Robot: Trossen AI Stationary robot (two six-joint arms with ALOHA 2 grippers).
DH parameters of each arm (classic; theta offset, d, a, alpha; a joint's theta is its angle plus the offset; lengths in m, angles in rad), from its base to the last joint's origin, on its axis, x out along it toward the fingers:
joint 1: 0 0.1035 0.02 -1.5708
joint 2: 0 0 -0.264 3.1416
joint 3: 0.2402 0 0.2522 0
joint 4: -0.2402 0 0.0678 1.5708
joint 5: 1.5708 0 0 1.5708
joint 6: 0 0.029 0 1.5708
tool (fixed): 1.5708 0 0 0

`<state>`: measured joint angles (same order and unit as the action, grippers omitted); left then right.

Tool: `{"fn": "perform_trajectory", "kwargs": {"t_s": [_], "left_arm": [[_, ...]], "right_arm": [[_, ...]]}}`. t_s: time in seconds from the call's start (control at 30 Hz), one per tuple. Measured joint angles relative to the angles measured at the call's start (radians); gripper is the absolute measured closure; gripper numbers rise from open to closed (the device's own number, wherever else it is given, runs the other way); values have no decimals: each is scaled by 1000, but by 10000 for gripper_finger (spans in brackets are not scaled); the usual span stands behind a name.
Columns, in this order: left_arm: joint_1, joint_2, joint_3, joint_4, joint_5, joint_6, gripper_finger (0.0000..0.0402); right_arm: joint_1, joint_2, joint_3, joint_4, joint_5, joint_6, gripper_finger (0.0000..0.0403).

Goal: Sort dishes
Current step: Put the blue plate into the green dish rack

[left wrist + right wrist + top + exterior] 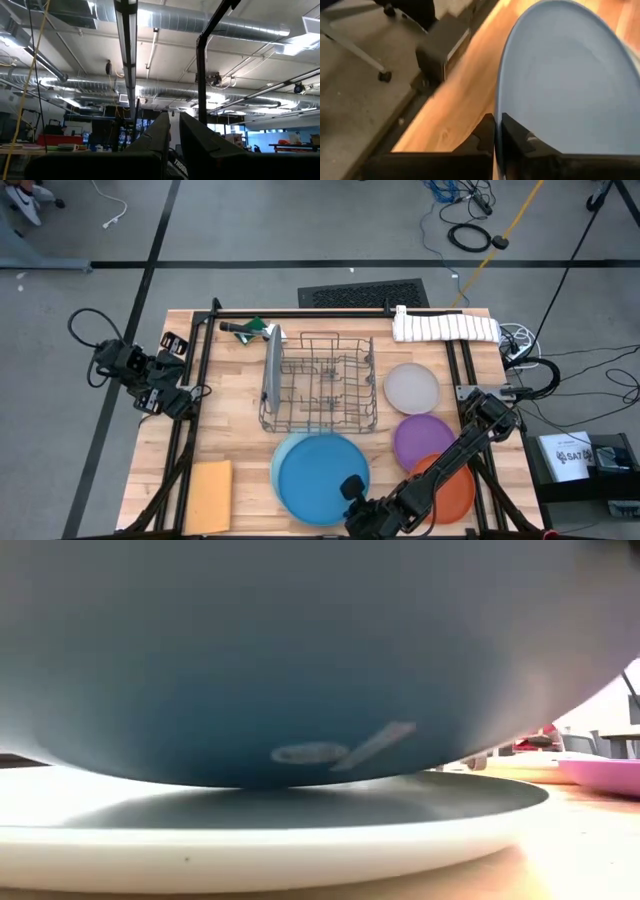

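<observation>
Low in the frame, the right gripper point(495, 131) is pinching the bright blue plate point(322, 477) rim, needing a slow, level lift.

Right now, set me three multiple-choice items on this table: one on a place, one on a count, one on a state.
1. Where is the grey-blue round plastic plate?
A. Upright in the wire rack
B. On the folded white towel
C. Under the purple plate

2. How many small round plates lie beside the rack?
A. One
B. Three
C. Five

3. The right gripper is:
A. Wide open above the rack
B. Shut on the rim of the bright blue round plastic plate
C. Holding the towel

Answers: 1 A, it stands on edge at the rack's end. 2 B, light grey, purple, orange. 3 B, its wrist view shows the rim pinched.
</observation>
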<state>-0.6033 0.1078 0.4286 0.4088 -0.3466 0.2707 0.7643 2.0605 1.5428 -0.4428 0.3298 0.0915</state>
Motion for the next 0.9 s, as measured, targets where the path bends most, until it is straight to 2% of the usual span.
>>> {"fn": "perform_trajectory", "kwargs": {"t_s": [0.33, 0.6, 0.9], "left_arm": [[0, 0, 0, 0, 0, 0, 356], [0, 0, 0, 0, 0, -2, 356], [0, 0, 0, 0, 0, -3, 356]], "right_arm": [[-5, 2, 200, -94, -86, -31, 400], [-10, 2, 392, -206, -71, -48, 400], [-19, 2, 535, -231, 177, -28, 400]]}}
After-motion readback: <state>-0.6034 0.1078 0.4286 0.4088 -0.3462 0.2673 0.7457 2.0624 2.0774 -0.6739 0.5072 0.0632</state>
